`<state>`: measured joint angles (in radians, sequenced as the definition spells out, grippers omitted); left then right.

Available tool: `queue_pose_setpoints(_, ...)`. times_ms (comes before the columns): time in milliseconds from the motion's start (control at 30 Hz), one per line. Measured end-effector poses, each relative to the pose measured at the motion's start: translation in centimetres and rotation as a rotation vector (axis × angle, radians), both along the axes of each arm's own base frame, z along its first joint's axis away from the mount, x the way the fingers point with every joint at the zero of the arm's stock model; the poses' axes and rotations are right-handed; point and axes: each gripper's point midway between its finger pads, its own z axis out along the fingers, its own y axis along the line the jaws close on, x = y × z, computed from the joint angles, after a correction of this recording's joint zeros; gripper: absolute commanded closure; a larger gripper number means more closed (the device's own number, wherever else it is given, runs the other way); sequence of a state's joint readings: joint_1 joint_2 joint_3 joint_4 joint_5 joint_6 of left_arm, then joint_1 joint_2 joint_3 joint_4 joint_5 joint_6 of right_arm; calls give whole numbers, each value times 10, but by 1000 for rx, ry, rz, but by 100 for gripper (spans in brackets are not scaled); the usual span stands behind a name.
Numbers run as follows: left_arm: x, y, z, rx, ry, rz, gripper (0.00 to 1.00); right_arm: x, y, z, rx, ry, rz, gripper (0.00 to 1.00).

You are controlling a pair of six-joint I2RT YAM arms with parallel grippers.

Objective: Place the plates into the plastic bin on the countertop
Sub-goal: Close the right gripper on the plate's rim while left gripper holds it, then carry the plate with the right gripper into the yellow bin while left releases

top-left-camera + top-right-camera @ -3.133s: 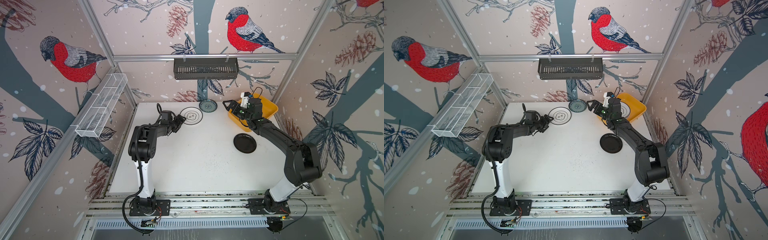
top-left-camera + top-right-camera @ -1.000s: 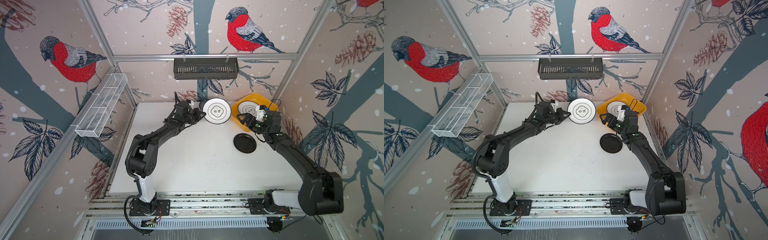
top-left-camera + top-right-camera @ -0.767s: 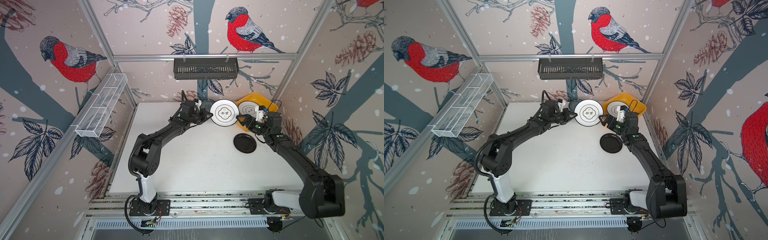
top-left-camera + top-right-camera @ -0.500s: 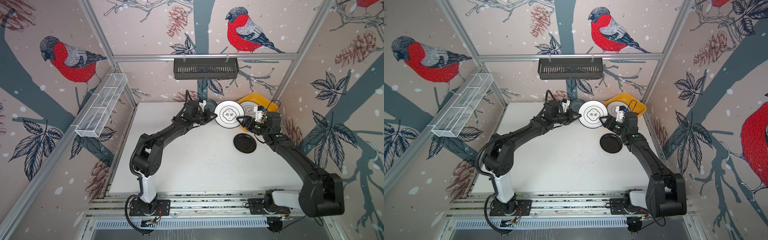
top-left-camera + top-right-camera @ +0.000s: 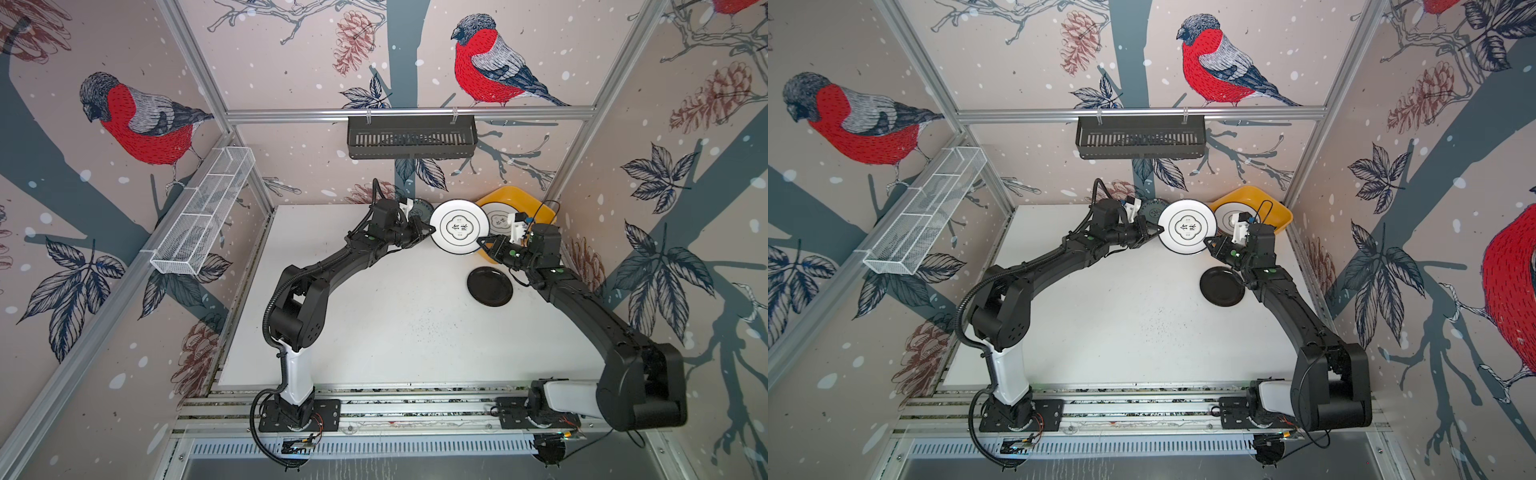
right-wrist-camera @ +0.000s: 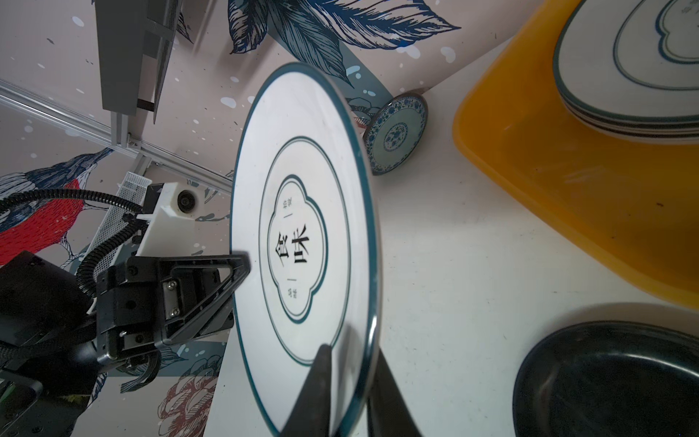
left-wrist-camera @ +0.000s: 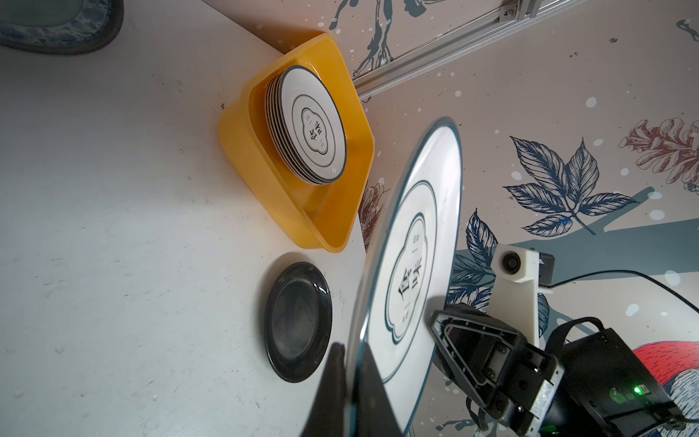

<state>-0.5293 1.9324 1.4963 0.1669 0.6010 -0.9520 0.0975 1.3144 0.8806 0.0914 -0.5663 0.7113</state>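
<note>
A white thin-rimmed plate (image 5: 459, 226) (image 5: 1187, 226) hangs tilted in the air just left of the yellow plastic bin (image 5: 540, 208) (image 7: 257, 159). My left gripper (image 5: 428, 230) (image 7: 350, 352) is shut on its left rim. My right gripper (image 5: 482, 241) (image 6: 351, 352) is closing on the opposite rim, one finger on each side. The bin holds a stack of plates (image 5: 498, 216) (image 7: 314, 128) with a like white one on top. A black plate (image 5: 489, 286) (image 6: 605, 382) lies on the countertop (image 5: 395, 324) in front of the bin. A teal patterned plate (image 5: 1150, 212) (image 6: 395, 134) sits by the back wall, partly hidden behind my left wrist.
A black slatted basket (image 5: 411, 137) hangs on the back rail above the table. A white wire-mesh rack (image 5: 203, 216) is mounted along the left wall. Aluminium framing edges the countertop in front, where both arm bases stand.
My left arm has carried the white plate rightward to beside the bin. My right gripper, open a second ago, is closing on the plate's other rim.
</note>
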Motion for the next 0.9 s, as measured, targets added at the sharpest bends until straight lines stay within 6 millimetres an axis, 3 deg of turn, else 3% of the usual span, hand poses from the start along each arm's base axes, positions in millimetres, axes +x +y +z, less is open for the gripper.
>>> queue_pose_setpoints(100,0,-1,0,10,-18,-13,82,3,-4,2,25,11,-32,94)
queue_pose_setpoints(300,-2,0,1,9,-9,-4,40,4,-3,-5,29,31,-28,97)
queue_pose_setpoints(400,-5,4,11,-3,-37,-1,29,4,-4,-8,34,43,-35,97)
queue_pose_setpoints(700,-10,36,33,8,-137,72,21,7,-23,-19,51,88,-124,96)
queue_pose_setpoints(900,-27,48,49,23,-203,87,21,22,-44,-35,59,148,-233,96)
